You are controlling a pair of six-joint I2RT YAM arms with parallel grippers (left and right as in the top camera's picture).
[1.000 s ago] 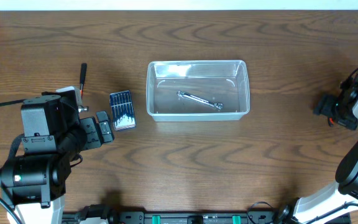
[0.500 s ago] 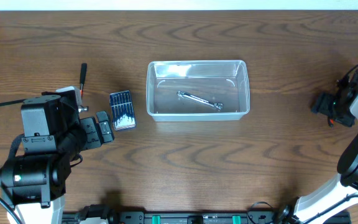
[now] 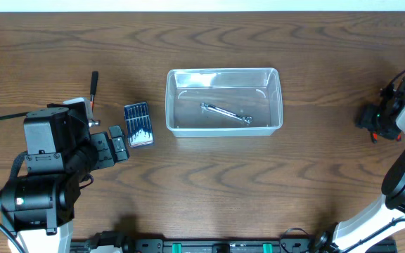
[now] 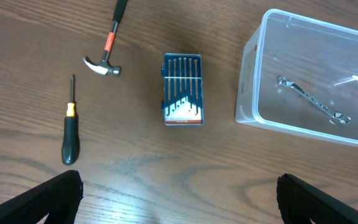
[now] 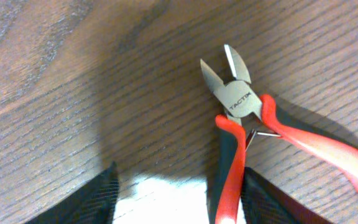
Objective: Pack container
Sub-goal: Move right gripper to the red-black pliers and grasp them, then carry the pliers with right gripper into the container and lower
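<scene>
- The right gripper (image 5: 179, 193) hangs over the wooden table (image 3: 259, 183) with its jaws open and nothing clamped. A dark finger (image 5: 95, 199) shows at each lower side of the wrist view.
- One red handle of a pair of side cutters (image 5: 238, 99) runs between those jaws, close to the finger on the view's right. The other handle splays out beyond that finger.
- The cutters' steel head lies just ahead of the jaws, blades slightly parted. Whether either finger touches the handle cannot be told.
- The left gripper (image 4: 179, 183) has its jaws spread wide and holds nothing.
- A small blue bit case (image 4: 182, 89) lies flat on the table, straight ahead of the left jaws.
- Ahead and toward the view's left lies a screwdriver (image 4: 70, 134) with a black handle, its shaft pointing away from the jaws.
- Farther out on that side lies a claw hammer (image 4: 104, 59) with an orange band on its handle.
- Ahead toward the view's right, the clear container (image 4: 247, 81) stands upright, with a wrench (image 4: 312, 102) lying diagonally on its floor.
- Seen from overhead, the container sits between the two grippers, near the left jaws and well apart from the right jaws.
</scene>
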